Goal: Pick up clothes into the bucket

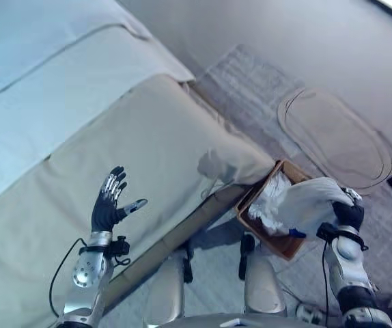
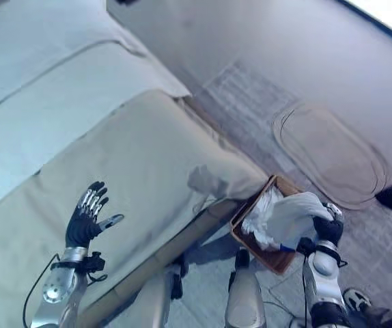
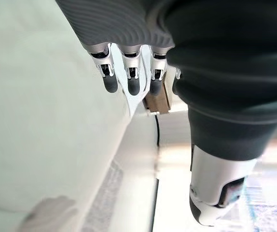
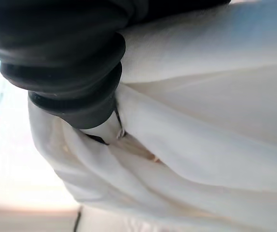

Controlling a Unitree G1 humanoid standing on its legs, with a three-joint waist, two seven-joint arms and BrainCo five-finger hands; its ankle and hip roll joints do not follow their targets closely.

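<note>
The right hand (image 1: 348, 213) is clamped on a crumpled white cloth garment (image 1: 312, 201), holding it over the brown rectangular bucket (image 1: 281, 244) on the floor beside the beige-covered bed (image 1: 148, 137); the left hand (image 1: 109, 203) hovers above the bed, fingers spread apart.

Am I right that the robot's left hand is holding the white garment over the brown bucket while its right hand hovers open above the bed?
Not quite: the hands are swapped. In the left eye view the right hand holds the white garment over the brown bucket, while the left hand hovers open above the bed.
</note>
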